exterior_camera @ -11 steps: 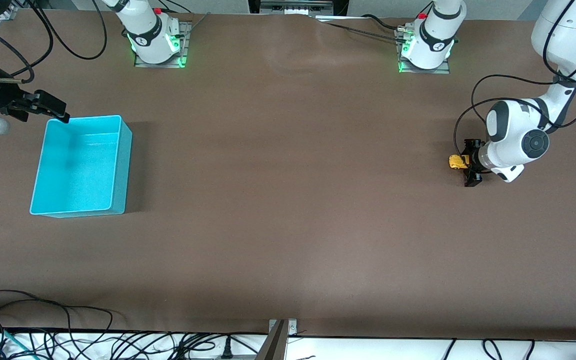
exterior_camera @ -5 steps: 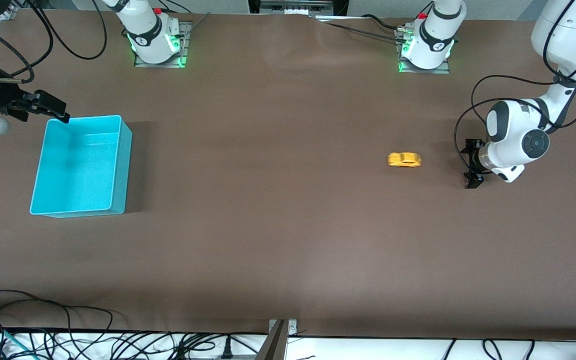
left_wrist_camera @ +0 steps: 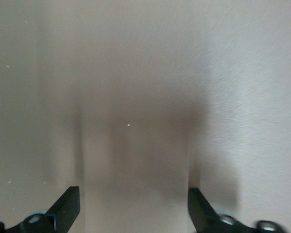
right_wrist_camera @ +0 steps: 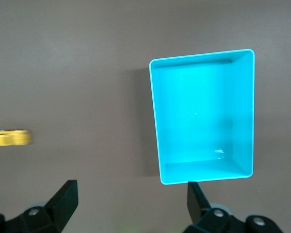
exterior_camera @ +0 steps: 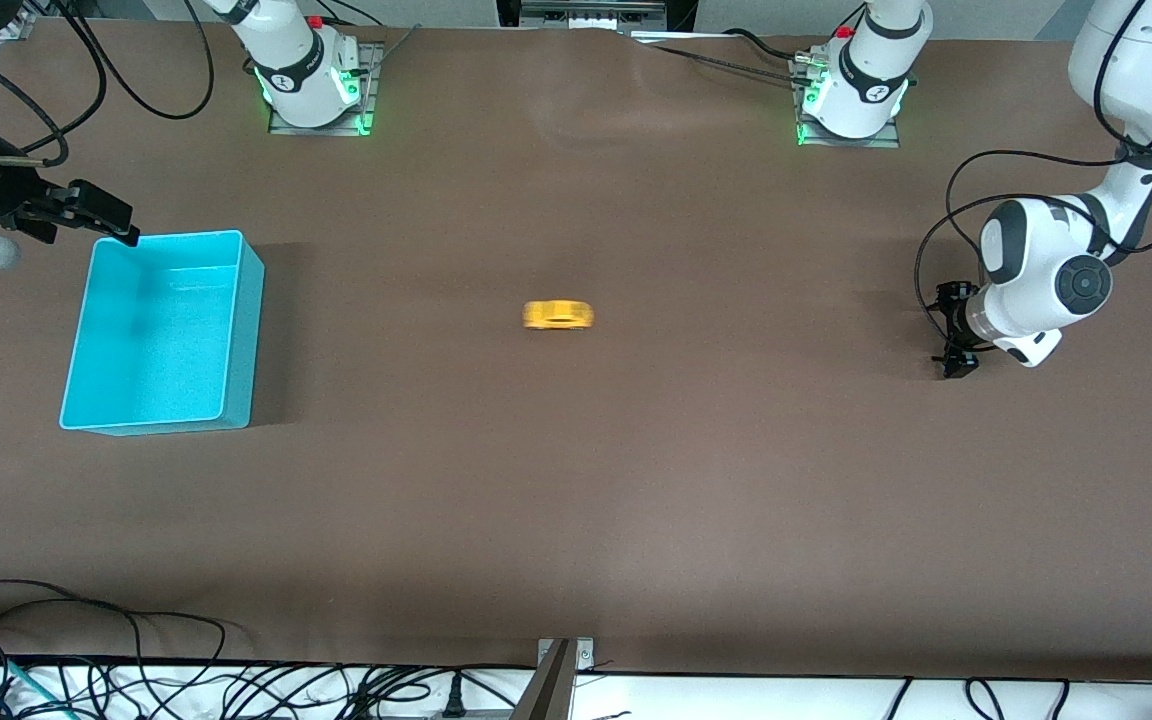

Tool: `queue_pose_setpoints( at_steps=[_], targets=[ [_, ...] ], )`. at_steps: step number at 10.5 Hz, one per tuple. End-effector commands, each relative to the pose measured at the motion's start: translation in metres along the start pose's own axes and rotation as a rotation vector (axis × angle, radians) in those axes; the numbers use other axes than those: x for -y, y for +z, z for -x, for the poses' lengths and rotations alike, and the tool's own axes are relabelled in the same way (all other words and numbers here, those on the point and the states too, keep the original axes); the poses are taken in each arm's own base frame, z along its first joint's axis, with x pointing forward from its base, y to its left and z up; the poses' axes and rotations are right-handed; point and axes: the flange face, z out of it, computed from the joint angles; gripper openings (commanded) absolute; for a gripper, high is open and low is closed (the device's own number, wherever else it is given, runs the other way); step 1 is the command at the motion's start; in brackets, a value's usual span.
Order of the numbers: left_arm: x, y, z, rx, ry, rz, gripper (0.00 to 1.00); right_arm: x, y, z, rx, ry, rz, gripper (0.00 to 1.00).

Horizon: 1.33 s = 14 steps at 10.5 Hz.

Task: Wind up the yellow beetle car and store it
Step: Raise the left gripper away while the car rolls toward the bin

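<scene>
The yellow beetle car (exterior_camera: pixel 557 315) is on the brown table near its middle, blurred with motion, between the left gripper and the turquoise bin (exterior_camera: pixel 156 330). It also shows blurred in the right wrist view (right_wrist_camera: pixel 9 138). My left gripper (exterior_camera: pixel 946 330) is open and empty, low at the left arm's end of the table; its wrist view shows only bare table between the fingers (left_wrist_camera: pixel 68 208). My right gripper (exterior_camera: pixel 96 215) is open and empty, up beside the bin's corner nearest the bases. The bin (right_wrist_camera: pixel 203 116) is empty.
The table (exterior_camera: pixel 576 480) is bare brown between the car and the bin. Both arm bases (exterior_camera: pixel 311 80) stand along the edge farthest from the front camera. Cables (exterior_camera: pixel 86 640) lie along the edge nearest the front camera.
The car left the left gripper's open fingers and has rolled across the table toward the bin. The left gripper has drawn back slightly. The right arm has not moved.
</scene>
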Motion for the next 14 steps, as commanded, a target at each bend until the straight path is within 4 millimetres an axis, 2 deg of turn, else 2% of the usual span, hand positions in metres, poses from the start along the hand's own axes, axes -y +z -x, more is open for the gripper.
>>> queue_pose_setpoints(
  at_steps=[1, 3, 4, 6, 8, 10, 12, 14],
  targets=[
    [0.004, -0.056, 0.008, -0.033, -0.036, 0.034, 1.0, 0.0, -0.002, 0.004, -0.001, -0.009, 0.006, 1.0],
    [0.001, -0.102, 0.005, -0.054, -0.046, 0.068, 1.0, 0.002, 0.0, 0.003, 0.001, -0.012, 0.006, 1.0],
    [-0.009, -0.126, 0.01, -0.06, -0.038, 0.054, 1.0, 0.004, 0.003, 0.0, 0.008, -0.019, 0.006, 1.0],
    [-0.02, -0.162, 0.008, -0.068, -0.046, 0.019, 1.0, 0.01, 0.002, 0.001, 0.007, -0.03, 0.009, 1.0],
    [-0.031, -0.198, 0.013, -0.073, -0.04, 0.029, 1.0, 0.014, 0.005, 0.0, 0.013, -0.068, 0.008, 1.0],
    [-0.042, -0.243, 0.026, -0.076, -0.024, 0.059, 1.0, 0.015, 0.005, 0.0, 0.015, -0.091, 0.006, 1.0],
    [-0.047, -0.282, 0.033, -0.024, -0.039, 0.091, 1.0, 0.013, 0.006, 0.001, 0.027, -0.083, 0.005, 1.0],
    [-0.048, -0.312, 0.037, -0.018, -0.035, 0.103, 1.0, 0.011, 0.005, 0.002, 0.027, -0.076, 0.005, 1.0]
  ],
)
